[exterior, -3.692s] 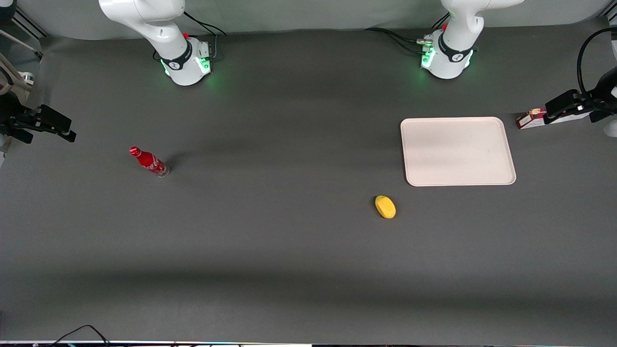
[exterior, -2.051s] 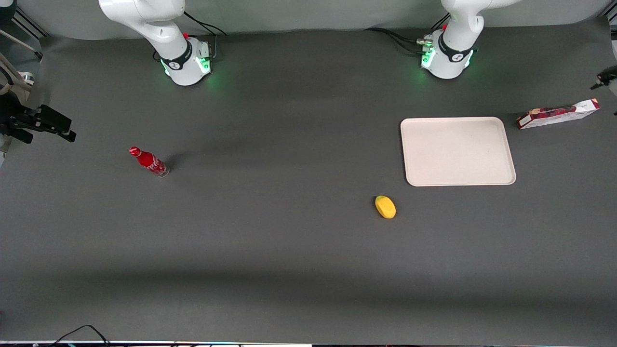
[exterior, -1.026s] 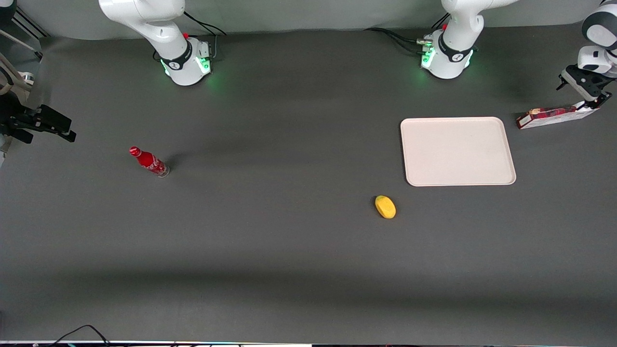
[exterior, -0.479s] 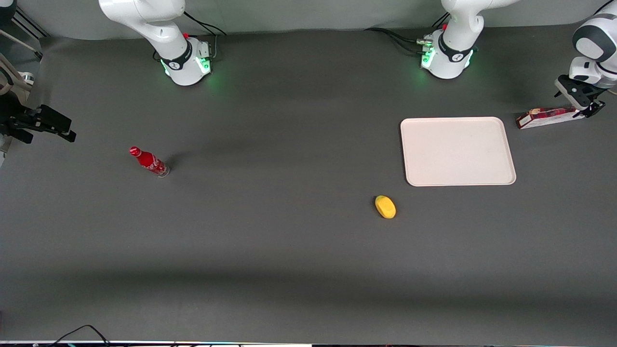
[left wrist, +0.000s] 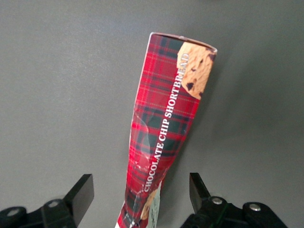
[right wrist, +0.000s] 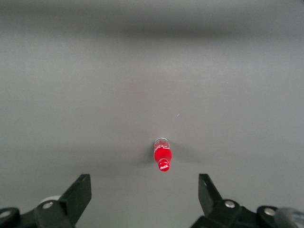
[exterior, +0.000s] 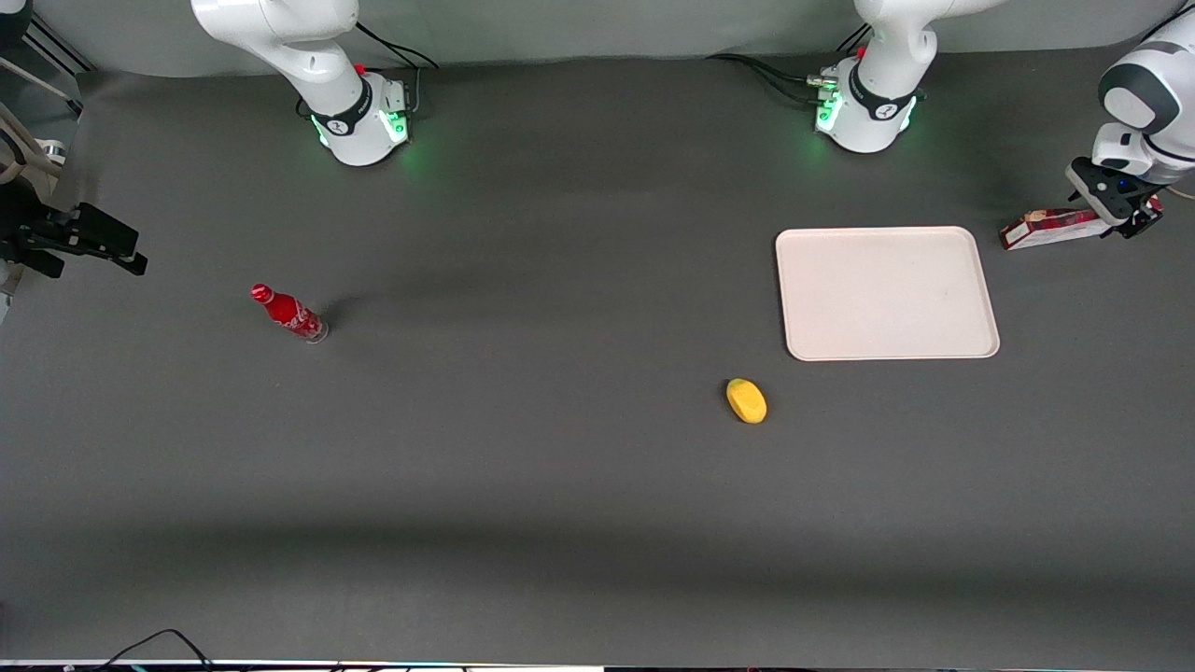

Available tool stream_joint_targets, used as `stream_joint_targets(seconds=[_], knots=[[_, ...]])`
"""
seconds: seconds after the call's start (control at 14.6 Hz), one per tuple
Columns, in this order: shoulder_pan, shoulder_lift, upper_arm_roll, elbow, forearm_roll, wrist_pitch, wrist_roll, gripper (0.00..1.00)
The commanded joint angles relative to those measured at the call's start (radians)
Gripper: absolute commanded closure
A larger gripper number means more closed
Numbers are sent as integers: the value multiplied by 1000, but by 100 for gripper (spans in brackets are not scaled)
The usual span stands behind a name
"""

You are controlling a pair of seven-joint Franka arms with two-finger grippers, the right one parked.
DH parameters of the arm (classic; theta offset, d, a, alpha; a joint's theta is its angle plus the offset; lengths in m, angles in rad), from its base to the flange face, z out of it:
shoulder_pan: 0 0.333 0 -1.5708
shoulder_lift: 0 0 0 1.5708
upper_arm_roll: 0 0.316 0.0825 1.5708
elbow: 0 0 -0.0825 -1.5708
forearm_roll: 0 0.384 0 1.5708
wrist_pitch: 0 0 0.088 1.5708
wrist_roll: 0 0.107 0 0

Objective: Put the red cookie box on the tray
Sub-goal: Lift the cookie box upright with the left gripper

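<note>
Red tartan box [exterior: 1046,227] lies flat on the table [exterior: 560,485], just beside the tray [exterior: 887,293] toward the working arm's end. Gripper [left wrist: 140,199] hangs above one end, fingers [left wrist: 80,194] spread on either side, not touching.

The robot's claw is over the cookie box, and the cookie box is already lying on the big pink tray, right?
Not quite. The gripper is over the red cookie box, fingers open on either side of it, but the box is not on the tray. It lies on the dark table beside the tray, toward the working arm's end. The front view shows the gap between them.
</note>
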Motion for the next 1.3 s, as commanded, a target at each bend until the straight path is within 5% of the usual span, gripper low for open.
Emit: stream_joint_targets(seconds=[0.0,0.14,0.48,0.82,1.23], knots=[[-7,29,0,18,-17,17,-4,49],[-7,29,-4,22,-17,16,-4,71],[-5,21,-19,55,-17,-27,-2,100],[-13,-100,-51,214,-17,-387,-115,100],[-18,-235,-325,452,-21,-893,-760,100]])
